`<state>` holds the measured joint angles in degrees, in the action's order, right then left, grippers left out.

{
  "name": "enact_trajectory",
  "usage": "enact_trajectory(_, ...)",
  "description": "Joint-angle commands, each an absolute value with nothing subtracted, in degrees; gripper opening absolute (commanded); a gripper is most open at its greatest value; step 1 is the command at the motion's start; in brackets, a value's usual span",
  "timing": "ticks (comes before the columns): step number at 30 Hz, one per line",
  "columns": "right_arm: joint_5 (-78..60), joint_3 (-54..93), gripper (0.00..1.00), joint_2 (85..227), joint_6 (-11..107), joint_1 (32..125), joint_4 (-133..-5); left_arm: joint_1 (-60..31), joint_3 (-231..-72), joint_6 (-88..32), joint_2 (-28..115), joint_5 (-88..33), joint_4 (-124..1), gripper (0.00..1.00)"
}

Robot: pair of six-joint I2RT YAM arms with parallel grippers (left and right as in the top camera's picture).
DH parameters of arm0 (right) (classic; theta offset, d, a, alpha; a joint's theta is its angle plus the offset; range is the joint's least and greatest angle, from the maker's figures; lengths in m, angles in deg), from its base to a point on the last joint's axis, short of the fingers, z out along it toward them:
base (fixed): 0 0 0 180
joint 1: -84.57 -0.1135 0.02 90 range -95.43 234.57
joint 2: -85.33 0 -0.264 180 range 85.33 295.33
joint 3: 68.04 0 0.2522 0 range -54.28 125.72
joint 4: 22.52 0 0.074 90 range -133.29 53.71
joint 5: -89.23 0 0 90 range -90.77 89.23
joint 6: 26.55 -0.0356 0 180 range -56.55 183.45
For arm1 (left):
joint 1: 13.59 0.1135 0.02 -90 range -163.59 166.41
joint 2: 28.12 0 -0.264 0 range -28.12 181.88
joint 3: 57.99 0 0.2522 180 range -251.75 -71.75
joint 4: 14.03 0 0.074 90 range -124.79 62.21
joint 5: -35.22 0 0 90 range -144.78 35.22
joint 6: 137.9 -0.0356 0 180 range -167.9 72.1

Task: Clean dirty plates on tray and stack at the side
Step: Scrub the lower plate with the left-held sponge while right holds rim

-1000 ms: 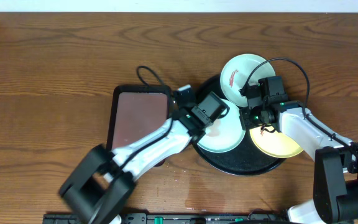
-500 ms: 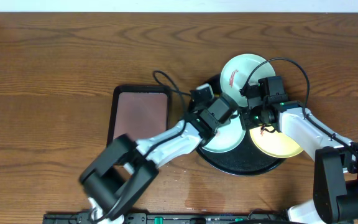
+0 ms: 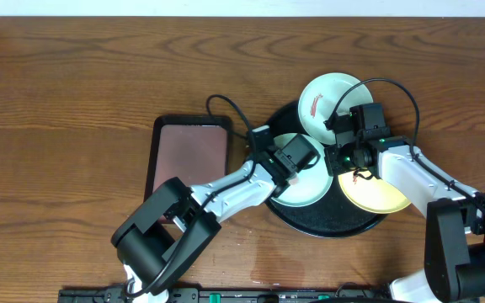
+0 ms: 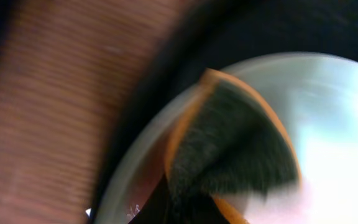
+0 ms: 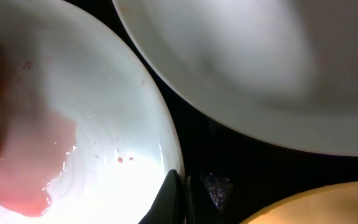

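Note:
The round black tray (image 3: 327,220) holds three plates. A mint plate with a red smear (image 3: 327,99) lies at its far edge, a yellow plate (image 3: 377,194) at its right, and a second mint plate (image 3: 303,187) in the middle. My left gripper (image 3: 300,160) is shut on an orange sponge with a dark scrub face (image 4: 229,143) and presses it onto the middle mint plate (image 4: 334,124), which is wet and pink-smeared (image 5: 36,168). My right gripper (image 5: 180,194) is shut on that plate's rim (image 5: 166,143), at its right edge (image 3: 340,160).
A rectangular black-rimmed maroon tray (image 3: 190,156) lies just left of the round tray, with the left arm's cable (image 3: 226,108) looping over its far corner. Bare wood tabletop (image 3: 74,101) stretches to the left and behind. The yellow plate's edge (image 5: 316,205) is close to my right fingers.
My left gripper has lowered the sponge onto the middle mint plate, and its arm has swung round. The right gripper and the plates have not moved.

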<state>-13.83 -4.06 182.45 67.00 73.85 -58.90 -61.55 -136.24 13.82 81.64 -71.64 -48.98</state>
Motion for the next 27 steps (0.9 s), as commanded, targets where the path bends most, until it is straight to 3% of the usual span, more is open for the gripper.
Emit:
enact_trajectory(1,-12.8,-3.3,0.01,182.8,67.0,73.6,-59.5,-59.1,-135.0,16.3,80.9,-76.7,-52.3,0.07)
enact_trajectory(11,-12.8,-3.3,0.01,182.8,67.0,73.6,-59.2,-59.0,-135.0,16.3,71.7,-64.5,-48.9,0.08)
enact_trajectory(21,-12.8,-3.3,0.01,182.8,67.0,73.6,-59.3,-62.4,-135.0,16.3,80.9,-61.2,-35.2,0.10)
enact_trajectory(27,-12.8,-3.3,0.01,182.8,67.0,73.6,-59.6,-62.3,-135.0,16.3,84.5,-56.6,-38.6,0.10)
